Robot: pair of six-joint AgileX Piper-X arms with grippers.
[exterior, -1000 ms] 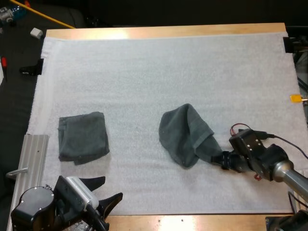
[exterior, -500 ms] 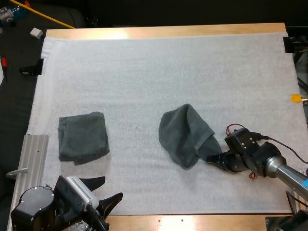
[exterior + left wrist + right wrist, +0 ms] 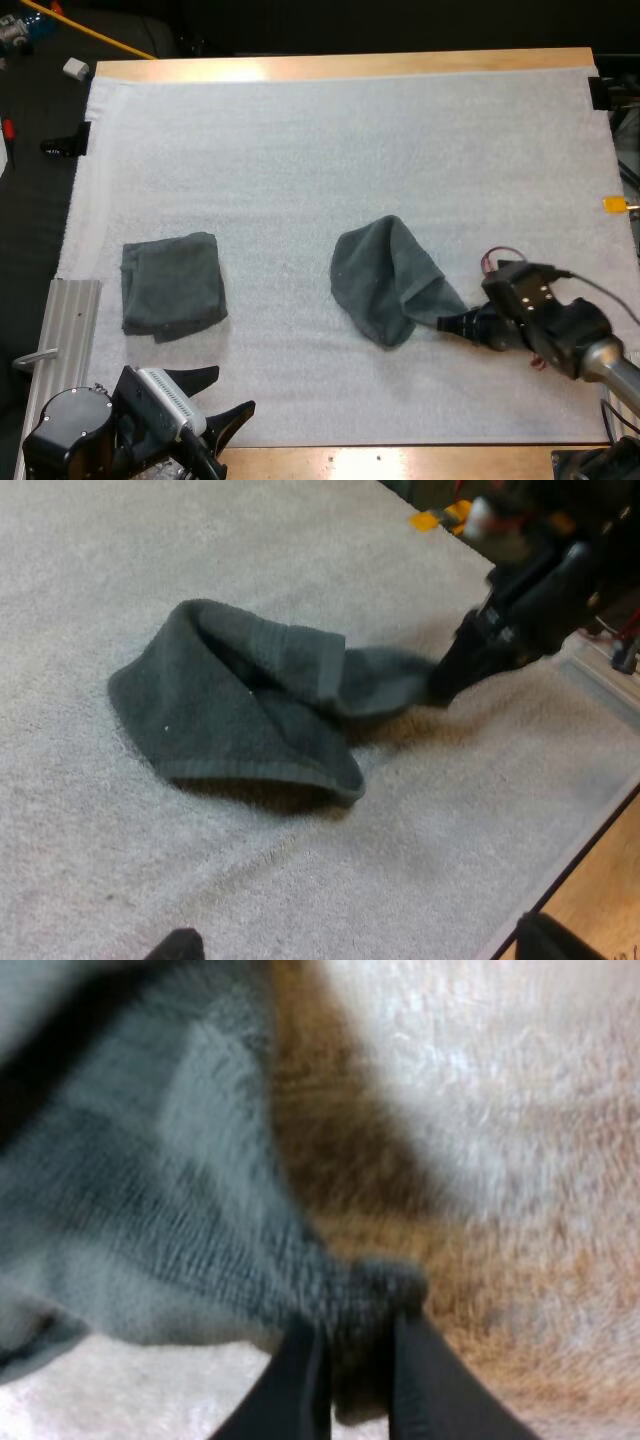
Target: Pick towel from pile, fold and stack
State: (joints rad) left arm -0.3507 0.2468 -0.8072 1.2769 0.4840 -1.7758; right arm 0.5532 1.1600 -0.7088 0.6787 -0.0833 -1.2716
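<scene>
The crumpled towel (image 3: 385, 280) lies right of centre on the white mat (image 3: 300, 150) — its drawn-out corner reaches toward the lower right into the right gripper (image 3: 447, 322), whose fingers (image 3: 290, 1380) pinch it from both sides. The left gripper (image 3: 222, 398) sits at lower left, fingers spread on nothing — the folded towel (image 3: 172, 283) lies just above it.
</scene>
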